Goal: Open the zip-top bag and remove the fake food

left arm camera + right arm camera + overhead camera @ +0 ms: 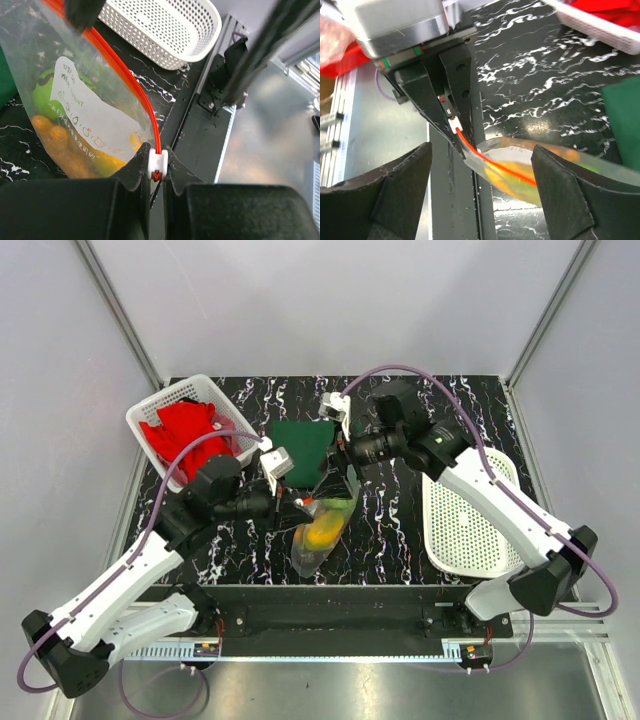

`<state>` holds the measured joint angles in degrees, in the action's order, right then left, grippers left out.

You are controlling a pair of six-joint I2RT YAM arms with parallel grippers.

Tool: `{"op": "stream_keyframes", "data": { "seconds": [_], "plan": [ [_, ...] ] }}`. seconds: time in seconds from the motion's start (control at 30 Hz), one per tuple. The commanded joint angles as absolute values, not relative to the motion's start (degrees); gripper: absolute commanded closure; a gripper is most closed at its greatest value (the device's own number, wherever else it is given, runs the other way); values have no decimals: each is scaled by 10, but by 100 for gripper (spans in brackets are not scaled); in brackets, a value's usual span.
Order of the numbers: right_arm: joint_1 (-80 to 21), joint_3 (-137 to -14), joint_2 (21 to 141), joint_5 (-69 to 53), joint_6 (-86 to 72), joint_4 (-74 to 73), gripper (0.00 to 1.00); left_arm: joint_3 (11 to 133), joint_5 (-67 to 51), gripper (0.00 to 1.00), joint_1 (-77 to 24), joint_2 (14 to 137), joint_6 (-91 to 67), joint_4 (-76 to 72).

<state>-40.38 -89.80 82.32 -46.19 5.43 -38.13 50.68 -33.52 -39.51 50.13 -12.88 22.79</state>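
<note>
A zip-top bag point(318, 537) is held over a black, white-veined table point(400, 545) enclosed by pale walls point(330, 300).

From above, the bag with the fake food point(322, 532) is seen at the near middle, flanked by a basket point(150, 412) with a red cloth point(185, 430) and a white basket point(465, 530), with a green cloth point(300, 440) behind it. The left wrist view shows the left gripper point(157, 152) pinched on the white zip slider point(157, 166). In the right wrist view the right gripper point(482, 150) is shown spread wide about the zip edge.

One zip-top bag point(303, 558), several pieces of fake food point(322, 533) inside it, exact number not clear, two white baskets point(165, 398), the second basket point(465, 530) at the right, one red cloth point(185, 430), one dark green cloth point(303, 443)
</note>
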Motion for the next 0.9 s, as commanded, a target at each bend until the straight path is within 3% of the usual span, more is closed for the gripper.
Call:
{"op": "stream_keyframes", "data": {
  "seconds": [0.0,0.2,0.37,0.53,0.67,0.7,0.73,0.8,0.83,0.87],
  "plan": [
    [-406,-890,831,-547,119,-342,14,559,-393,100,-382,513,-96,237],
    [-410,-877,848,-574,120,-337,23,580,-411,100,-366,523,-82,256],
    [-421,-873,865,-588,111,-337,37,589,-426,100,-357,531,-79,258],
    [-431,-851,872,-567,106,-327,39,599,-442,100,-355,538,-80,257],
    [-430,-850,874,-551,98,-328,66,594,-436,100,-353,531,-83,257],
    [-431,-850,873,-548,90,-327,81,592,-430,100,-353,527,-84,256],
    [-431,-849,872,-546,84,-327,88,589,-423,100,-352,523,-90,256],
    [-431,-848,870,-527,71,-328,100,573,-394,76,-352,503,-99,249],
    [-430,-844,868,-518,67,-327,100,563,-387,64,-352,493,-113,241],
    [-430,-842,867,-510,58,-326,100,541,-377,45,-352,467,-125,216]
  ]
}}
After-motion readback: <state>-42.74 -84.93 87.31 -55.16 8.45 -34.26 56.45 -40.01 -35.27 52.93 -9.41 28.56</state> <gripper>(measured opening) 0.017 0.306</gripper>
